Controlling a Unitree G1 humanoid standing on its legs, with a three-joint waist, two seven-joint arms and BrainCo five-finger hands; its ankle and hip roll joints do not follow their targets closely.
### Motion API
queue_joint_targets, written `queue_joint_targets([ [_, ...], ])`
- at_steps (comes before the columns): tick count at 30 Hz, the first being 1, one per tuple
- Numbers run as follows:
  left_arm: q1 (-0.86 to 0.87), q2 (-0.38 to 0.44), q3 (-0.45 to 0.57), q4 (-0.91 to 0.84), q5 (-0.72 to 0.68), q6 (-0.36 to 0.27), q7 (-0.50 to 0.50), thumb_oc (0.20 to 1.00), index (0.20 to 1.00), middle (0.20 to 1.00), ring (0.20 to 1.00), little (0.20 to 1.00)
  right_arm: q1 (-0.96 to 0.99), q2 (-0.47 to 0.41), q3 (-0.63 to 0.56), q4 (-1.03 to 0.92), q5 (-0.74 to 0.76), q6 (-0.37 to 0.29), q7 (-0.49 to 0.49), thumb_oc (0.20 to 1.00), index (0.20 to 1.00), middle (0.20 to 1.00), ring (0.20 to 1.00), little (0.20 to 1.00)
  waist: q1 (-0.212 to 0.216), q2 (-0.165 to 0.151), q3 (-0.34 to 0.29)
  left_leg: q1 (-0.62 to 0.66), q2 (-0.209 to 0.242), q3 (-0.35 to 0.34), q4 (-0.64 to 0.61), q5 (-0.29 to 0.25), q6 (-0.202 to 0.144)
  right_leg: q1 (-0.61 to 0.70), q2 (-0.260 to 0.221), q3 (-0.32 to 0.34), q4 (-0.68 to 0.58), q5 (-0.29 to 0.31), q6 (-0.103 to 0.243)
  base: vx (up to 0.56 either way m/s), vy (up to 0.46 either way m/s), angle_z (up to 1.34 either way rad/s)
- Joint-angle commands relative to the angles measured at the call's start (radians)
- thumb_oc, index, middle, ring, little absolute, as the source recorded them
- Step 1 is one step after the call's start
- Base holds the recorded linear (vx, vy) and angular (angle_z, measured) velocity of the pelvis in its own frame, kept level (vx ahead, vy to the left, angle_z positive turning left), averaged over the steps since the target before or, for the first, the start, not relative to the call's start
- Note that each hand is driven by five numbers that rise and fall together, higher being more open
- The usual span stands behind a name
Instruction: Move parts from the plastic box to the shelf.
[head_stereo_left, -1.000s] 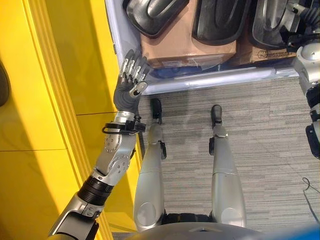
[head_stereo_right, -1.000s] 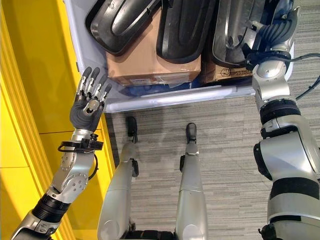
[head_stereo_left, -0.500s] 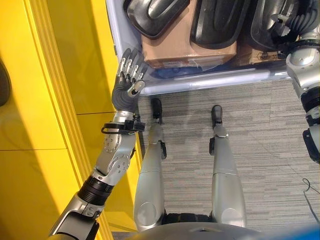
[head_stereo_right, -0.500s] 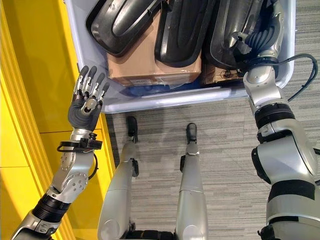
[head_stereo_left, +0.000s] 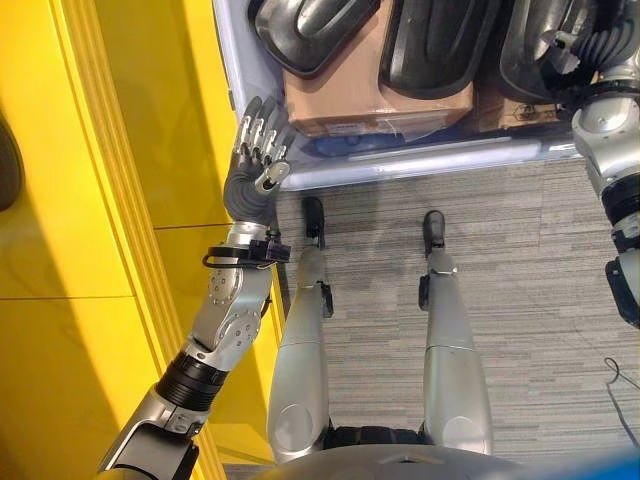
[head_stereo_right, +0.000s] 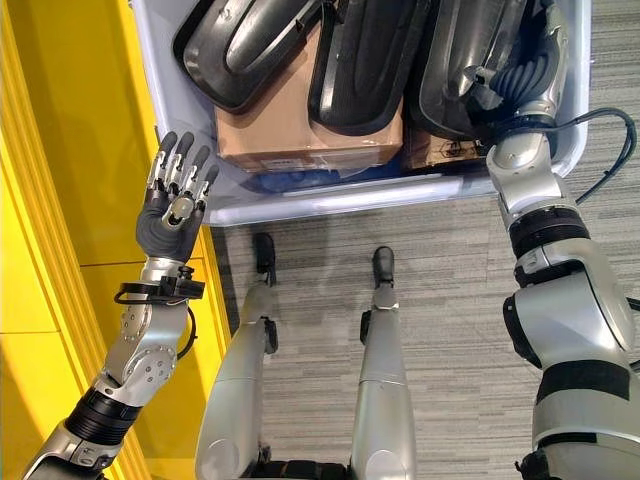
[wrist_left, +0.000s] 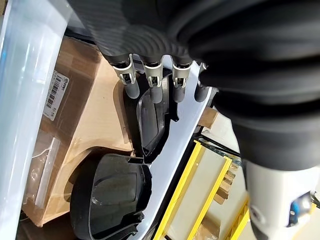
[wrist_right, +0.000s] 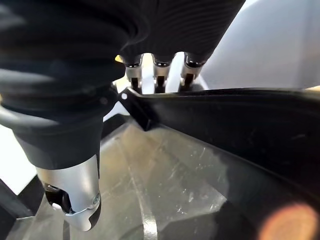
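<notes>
A pale plastic box (head_stereo_right: 330, 195) stands on the floor ahead, holding three black moulded parts on cardboard cartons (head_stereo_right: 300, 130): a left part (head_stereo_right: 240, 45), a middle part (head_stereo_right: 365, 60) and a right part (head_stereo_right: 455, 70). My right hand (head_stereo_right: 520, 75) is inside the box against the right part, and its wrist view shows that part's black rim (wrist_right: 225, 130) right at the hand (wrist_right: 65, 75). Raised beside the box's near left corner is my left hand (head_stereo_left: 255, 165), open and holding nothing, its straight fingers (wrist_left: 152, 85) pointing towards the parts (wrist_left: 107, 200).
A yellow shelf structure (head_stereo_left: 100, 200) runs along the left, close to my left arm and the box's left wall (wrist_left: 30, 75). Yellow framing (wrist_left: 200, 200) shows beyond the box. Grey carpet (head_stereo_left: 530, 300) lies in front of the box.
My right hand has moved left and further into the box, up against the right black part, and has held still for the last half second. The left hand has barely shifted.
</notes>
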Motion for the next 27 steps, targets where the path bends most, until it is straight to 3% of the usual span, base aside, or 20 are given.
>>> queue_joint_targets([
  [1,0.003,0.019,0.013,-0.099,0.012,-0.066,-0.001,1.000,1.000,1.000,1.000,1.000,0.040,0.045,0.041,0.037,0.031,-0.012,0.018,1.000,1.000,1.000,1.000,1.000,0.029,-0.023,-0.015,0.091,0.002,-0.014,0.075,-0.227,-0.005,0.086,0.016,-0.046,-0.161,0.039,-0.046,0.00,0.000,0.00],
  [11,0.006,0.026,0.015,-0.103,0.012,-0.068,0.005,1.000,1.000,1.000,1.000,1.000,0.069,0.016,-0.072,0.037,0.189,-0.070,-0.010,1.000,1.000,1.000,1.000,1.000,0.022,-0.029,-0.015,0.098,0.003,-0.015,0.071,-0.231,-0.006,0.092,0.017,-0.046,-0.163,0.037,-0.045,0.00,-0.002,0.03],
  [27,-0.001,0.026,0.010,-0.102,0.007,-0.064,0.010,1.000,1.000,1.000,1.000,1.000,0.083,0.022,-0.110,0.038,0.273,-0.100,-0.009,1.000,1.000,1.000,1.000,1.000,0.021,-0.032,-0.015,0.079,0.005,-0.019,0.081,-0.227,-0.006,0.077,0.019,-0.051,-0.155,0.039,-0.047,0.00,0.000,0.00],
])
